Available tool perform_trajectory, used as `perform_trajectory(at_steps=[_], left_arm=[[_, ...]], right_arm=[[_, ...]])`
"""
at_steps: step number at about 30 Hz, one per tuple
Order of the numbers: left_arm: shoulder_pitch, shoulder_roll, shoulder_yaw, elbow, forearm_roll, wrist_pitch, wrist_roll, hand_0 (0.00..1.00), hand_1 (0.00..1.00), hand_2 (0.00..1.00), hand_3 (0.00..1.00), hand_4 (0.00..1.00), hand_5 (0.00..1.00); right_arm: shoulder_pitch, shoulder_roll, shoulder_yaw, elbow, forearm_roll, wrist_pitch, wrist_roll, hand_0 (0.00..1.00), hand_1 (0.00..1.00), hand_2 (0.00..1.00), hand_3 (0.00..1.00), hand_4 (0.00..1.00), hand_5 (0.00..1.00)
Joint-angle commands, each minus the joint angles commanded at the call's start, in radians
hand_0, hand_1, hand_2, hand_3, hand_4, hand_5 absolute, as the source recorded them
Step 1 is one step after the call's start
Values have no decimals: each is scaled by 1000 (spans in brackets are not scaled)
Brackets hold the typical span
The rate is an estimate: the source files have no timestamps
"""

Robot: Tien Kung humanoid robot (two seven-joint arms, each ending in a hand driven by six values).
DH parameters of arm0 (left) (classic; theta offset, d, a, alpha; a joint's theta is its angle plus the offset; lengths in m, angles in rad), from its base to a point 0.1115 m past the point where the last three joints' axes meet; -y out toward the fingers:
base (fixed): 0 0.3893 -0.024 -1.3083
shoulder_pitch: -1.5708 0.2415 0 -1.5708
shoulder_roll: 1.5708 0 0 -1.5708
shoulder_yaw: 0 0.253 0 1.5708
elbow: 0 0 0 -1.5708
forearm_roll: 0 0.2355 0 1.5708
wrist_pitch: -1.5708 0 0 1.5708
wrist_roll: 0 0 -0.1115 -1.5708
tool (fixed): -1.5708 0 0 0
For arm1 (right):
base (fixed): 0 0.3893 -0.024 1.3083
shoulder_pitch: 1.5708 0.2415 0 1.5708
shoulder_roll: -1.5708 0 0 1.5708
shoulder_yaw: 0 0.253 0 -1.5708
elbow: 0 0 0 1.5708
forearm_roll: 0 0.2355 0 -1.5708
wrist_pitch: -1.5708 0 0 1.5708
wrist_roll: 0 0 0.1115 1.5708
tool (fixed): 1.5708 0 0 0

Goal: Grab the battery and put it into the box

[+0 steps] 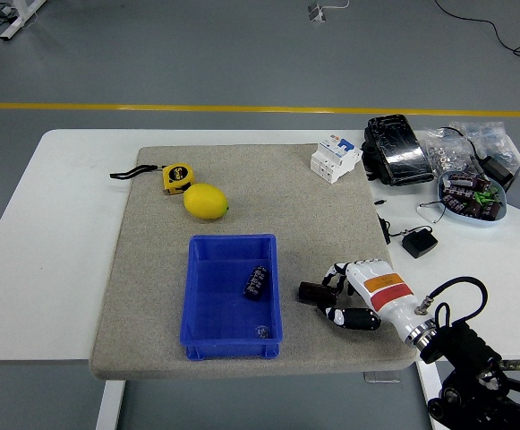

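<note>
I judged the battery (313,291), a short dark cylinder, to be stiff, smooth and dense for its size, liable to roll, so best pinched across its middle. It lay on the grey mat (143,269) just right of the blue box (201,345), where another battery (257,280) already sat. My right hand (349,296) reached in low from the right, fingers curled around the cylinder, thumb on the near side.
</note>
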Motion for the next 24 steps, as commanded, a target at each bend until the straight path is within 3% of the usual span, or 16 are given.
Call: perform_trajectory(at_steps=[24], left_arm=[[0, 1, 0, 0, 1, -1, 1, 576, 551, 593, 573, 633, 574]], right_arm=[[0, -6, 44, -1, 11, 4, -5, 237, 316, 405, 489, 690, 306]])
